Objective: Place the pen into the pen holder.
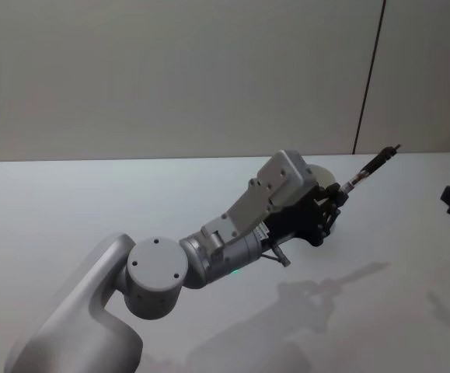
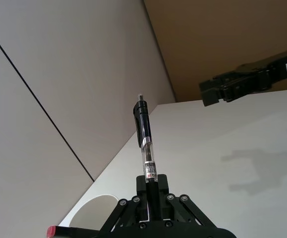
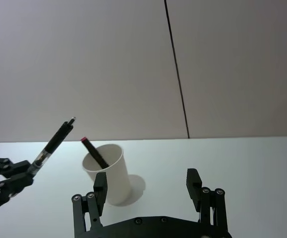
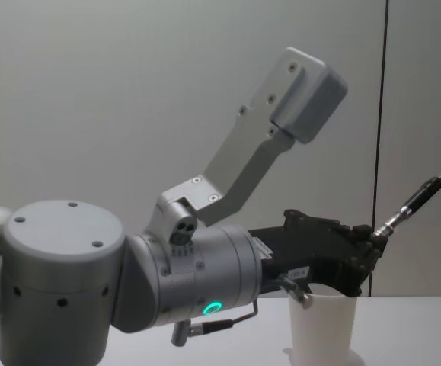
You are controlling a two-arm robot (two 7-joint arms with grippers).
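Two pens, one pen holder (image 3: 117,173): the red-tipped pen (image 3: 94,153) stands inside (leaning), the left gripper (image 1: 336,200) clamps the clear-barrelled pen (image 1: 367,171) nearby; right gripper (image 3: 147,177) gapes open over the bench (image 3: 242,163).

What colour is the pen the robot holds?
The left gripper holds a pen that is black with a clear part; left wrist view shows it best.

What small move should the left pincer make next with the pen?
Probably tilt the left pincer so the pen swings to point down over the cup. The pen is clamped but slants up and away, beyond the cup's rim, so lowering now would likely miss.
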